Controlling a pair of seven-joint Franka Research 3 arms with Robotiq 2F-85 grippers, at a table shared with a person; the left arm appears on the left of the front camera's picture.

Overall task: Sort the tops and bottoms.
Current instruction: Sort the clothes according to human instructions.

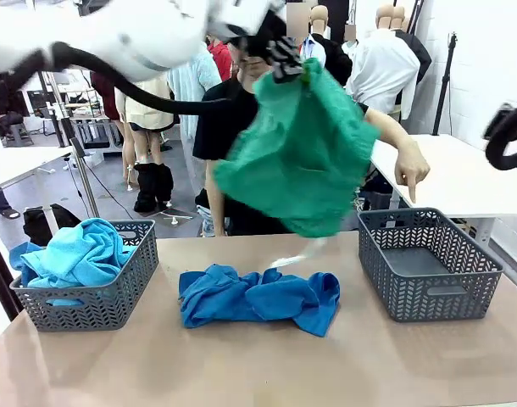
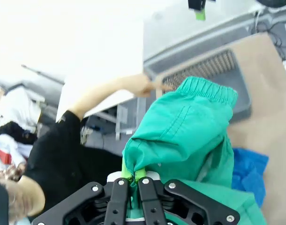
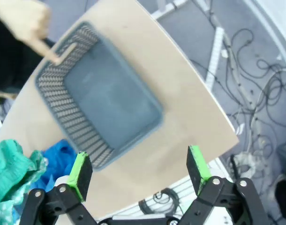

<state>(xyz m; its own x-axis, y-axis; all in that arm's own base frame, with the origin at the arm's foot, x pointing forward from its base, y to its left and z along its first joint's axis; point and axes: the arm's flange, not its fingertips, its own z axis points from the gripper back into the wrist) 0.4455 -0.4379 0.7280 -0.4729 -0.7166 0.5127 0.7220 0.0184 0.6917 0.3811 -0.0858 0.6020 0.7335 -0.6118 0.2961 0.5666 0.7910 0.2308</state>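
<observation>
Overhead, the left gripper (image 2: 133, 177) pinches the green bottoms (image 1: 301, 153) above the tan table (image 1: 241, 365) — right gripper (image 3: 138, 161) spread, near cable-strewn floor (image 3: 255, 93).

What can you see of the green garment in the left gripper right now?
The green garment is bright emerald, soft, thin-looking cloth with a gathered elastic waistband and a stitched seam, so it reads as shorts. It hangs crumpled and loosely spread in the air, pinched at one fold by the shut left gripper. It is clear of the table, above the royal blue garment and to the left of the empty grey basket. Nothing else visibly touches it.
</observation>
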